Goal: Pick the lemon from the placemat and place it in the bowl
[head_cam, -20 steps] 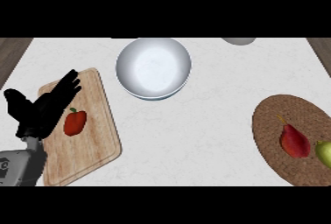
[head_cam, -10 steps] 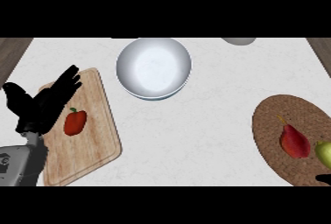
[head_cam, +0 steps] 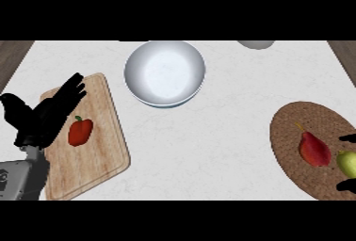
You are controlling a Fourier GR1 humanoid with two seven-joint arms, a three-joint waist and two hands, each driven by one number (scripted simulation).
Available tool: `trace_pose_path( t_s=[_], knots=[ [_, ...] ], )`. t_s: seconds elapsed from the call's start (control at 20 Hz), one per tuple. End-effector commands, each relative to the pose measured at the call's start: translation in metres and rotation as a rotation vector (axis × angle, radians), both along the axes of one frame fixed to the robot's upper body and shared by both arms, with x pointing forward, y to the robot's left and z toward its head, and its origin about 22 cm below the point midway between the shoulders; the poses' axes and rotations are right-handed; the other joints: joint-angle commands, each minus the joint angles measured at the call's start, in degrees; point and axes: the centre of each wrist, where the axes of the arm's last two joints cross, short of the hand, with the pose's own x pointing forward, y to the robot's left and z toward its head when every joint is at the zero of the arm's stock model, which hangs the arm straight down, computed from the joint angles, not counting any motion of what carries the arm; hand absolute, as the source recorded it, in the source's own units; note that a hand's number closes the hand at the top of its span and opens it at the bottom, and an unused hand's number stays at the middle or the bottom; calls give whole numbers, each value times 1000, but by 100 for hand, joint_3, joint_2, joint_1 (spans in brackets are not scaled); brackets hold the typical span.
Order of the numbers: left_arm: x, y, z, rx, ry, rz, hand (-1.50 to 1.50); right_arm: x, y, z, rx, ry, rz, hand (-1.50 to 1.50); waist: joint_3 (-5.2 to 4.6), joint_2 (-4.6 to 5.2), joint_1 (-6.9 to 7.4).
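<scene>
The yellow-green lemon (head_cam: 348, 163) lies at the right edge of the view on a round brown woven placemat (head_cam: 299, 123), beside a red pear (head_cam: 314, 148). Only black fingertips (head_cam: 346, 138) of my right hand (head_cam: 345, 185) show at that edge. They sit spread above and below the lemon, apart from it, and the hand is open. The white bowl (head_cam: 165, 73) stands empty at the upper middle of the counter. My left hand (head_cam: 43, 121) rests open with its fingers up over the left side of a wooden cutting board (head_cam: 94, 157).
A small red bell pepper (head_cam: 80, 132) lies on the cutting board just right of my left hand. A grey round object (head_cam: 256, 44) is cut off at the top edge. Bare pale counter (head_cam: 208, 150) spans between board, bowl and placemat.
The right hand's fingertips have come into view at the right edge, on either side of the lemon. The left hand has barely shifted. The lemon has not moved.
</scene>
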Motion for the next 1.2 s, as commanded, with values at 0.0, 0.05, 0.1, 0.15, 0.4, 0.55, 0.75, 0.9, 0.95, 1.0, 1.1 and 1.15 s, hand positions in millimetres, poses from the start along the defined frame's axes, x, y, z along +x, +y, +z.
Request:
trace_pose_path(
  t_s=[0.0,0.05,0.1,0.15,0.4,0.55,0.75,0.9,0.95,1.0,1.1,1.15],
  knots=[
    [1,3,-7,-7,3,13,0,4,16,-32,-4,-65,7,150,51,19,25],
    [7,0,18,7,-12,9,0,3,13,4,-9,-70,6,150,48,7,-2],
    [-13,6,-4,1,9,8,0,3,-8,-7,-14,-88,1,150,51,12,34],
    [-4,-21,-1,-8,-8,5,0,17,-11,12,-3,-90,18,150,50,12,24],
    [-7,-5,-11,-4,-10,12,0,3,13,-8,-19,-123,26,150,48,9,3],
    [-4,-6,0,-14,-6,8,0,13,34,-6,-21,-147,46,150,48,10,12],
    [-4,-2,0,3,-14,-14,0,30,85,-9,-138,210,59,150,22,18,83],
    [-7,-13,-5,4,9,-20,0,52,122,-1,-179,374,63,150,21,8,164],
    [6,-10,4,17,-26,-13,0,62,136,6,-174,393,79,150,25,25,79],
    [-3,5,-5,7,16,6,0,58,149,12,-166,379,69,150,30,2,45],
    [-8,-1,-11,11,5,3,0,60,180,32,-171,336,85,150,34,-8,21],
    [-11,4,-17,12,9,7,0,54,196,38,-141,318,88,150,34,-13,-6]
  ],
)
